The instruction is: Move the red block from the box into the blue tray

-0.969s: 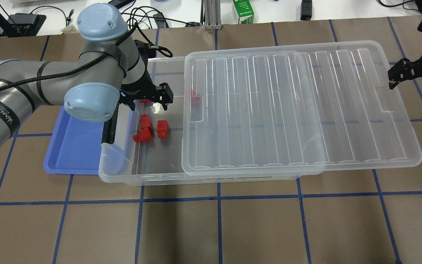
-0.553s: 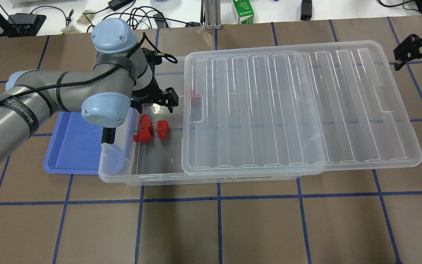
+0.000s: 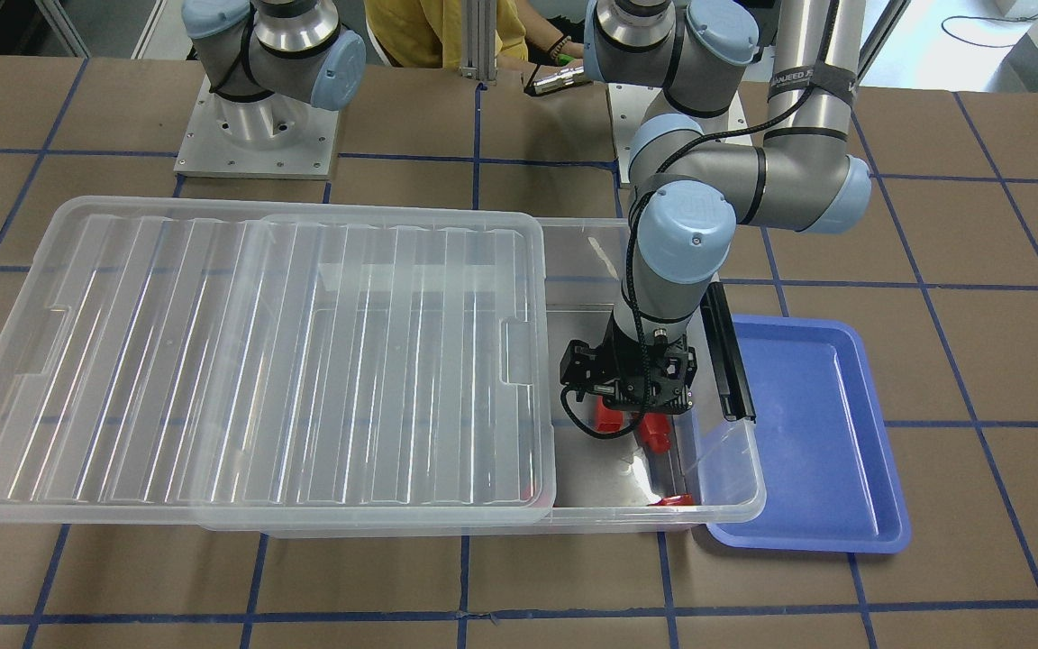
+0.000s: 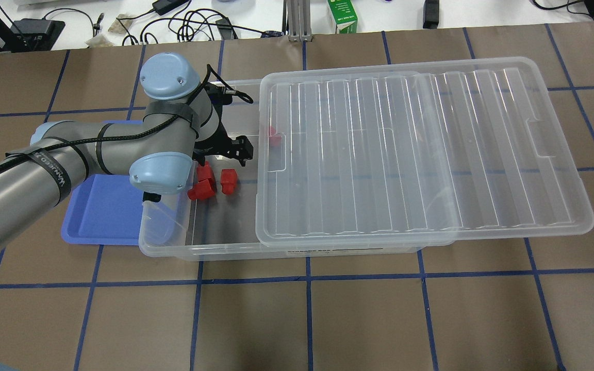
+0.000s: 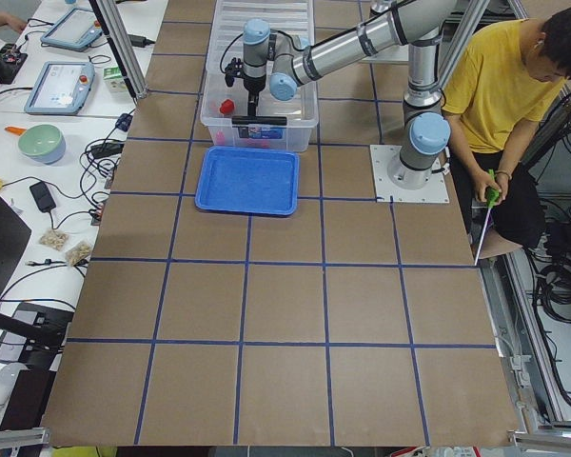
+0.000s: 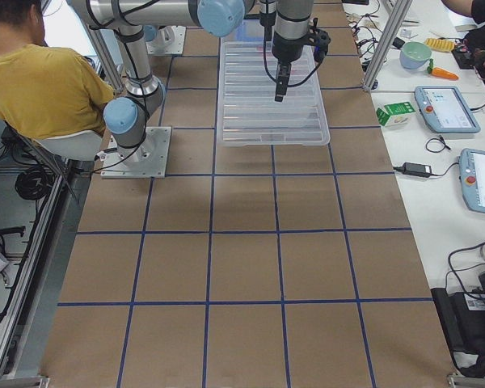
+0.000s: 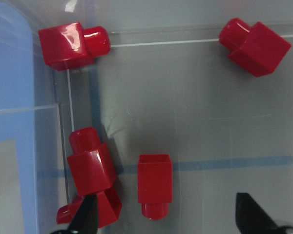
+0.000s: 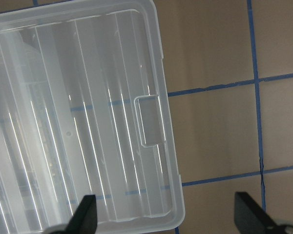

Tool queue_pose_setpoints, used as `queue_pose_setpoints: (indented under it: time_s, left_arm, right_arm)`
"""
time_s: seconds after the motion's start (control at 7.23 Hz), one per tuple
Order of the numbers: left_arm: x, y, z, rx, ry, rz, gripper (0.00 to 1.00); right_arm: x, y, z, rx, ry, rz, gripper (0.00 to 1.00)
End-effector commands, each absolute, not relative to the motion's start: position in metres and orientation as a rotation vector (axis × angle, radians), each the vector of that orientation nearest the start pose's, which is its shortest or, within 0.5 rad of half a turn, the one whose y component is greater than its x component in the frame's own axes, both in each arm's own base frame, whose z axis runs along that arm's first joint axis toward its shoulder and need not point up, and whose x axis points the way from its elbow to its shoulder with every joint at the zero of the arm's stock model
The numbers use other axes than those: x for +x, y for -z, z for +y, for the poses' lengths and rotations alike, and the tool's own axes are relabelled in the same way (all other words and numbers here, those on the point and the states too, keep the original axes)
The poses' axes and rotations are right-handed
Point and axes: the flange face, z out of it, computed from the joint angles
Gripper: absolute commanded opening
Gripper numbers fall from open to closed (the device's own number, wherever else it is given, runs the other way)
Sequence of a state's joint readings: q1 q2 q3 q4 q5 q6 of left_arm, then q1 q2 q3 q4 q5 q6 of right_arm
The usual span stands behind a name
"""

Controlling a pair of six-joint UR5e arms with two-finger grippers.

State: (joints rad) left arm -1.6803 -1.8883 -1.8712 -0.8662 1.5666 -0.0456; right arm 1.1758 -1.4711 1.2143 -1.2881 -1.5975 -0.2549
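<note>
The left pincer [image 7: 168,220] hangs spread over the open end of the box [image 4: 173,247], with the red block [image 7: 155,181] lying on the box floor between its fingers [image 7: 85,220]. It should drop straight down, centred on the cube body and clear of the other blocks [image 7: 90,168] crowding one finger, then squeeze. The right pincer [image 8: 167,219], also spread, hovers above the lid [image 8: 88,122].

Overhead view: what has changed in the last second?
The left gripper moved down, closer to the red blocks in the box, fingers open, holding nothing. The right gripper pulled back from the lid end toward the table's far edge. Blocks, lid and blue tray stayed put.
</note>
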Motion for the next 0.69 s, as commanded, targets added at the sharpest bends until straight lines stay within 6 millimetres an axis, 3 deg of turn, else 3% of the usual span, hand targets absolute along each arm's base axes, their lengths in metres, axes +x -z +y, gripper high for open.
queue_pose_setpoints:
  time_s: [0.0,0.28,0.55]
  left_arm:
    - [-0.192,-0.230,-0.538,0.121,0.166,3.147,1.00]
    - [-0.176,-0.218,-0.536,0.076,0.168,3.174,1.00]
    - [-0.180,-0.205,-0.540,0.026,0.176,3.184,1.00]
  right_arm:
    - [-0.037,-0.577,-0.527,0.241,-0.088,3.157,1.00]
    - [0.070,-0.574,-0.531,0.241,-0.032,3.179,1.00]
    - [0.139,-0.559,-0.545,0.301,0.038,3.175,1.00]
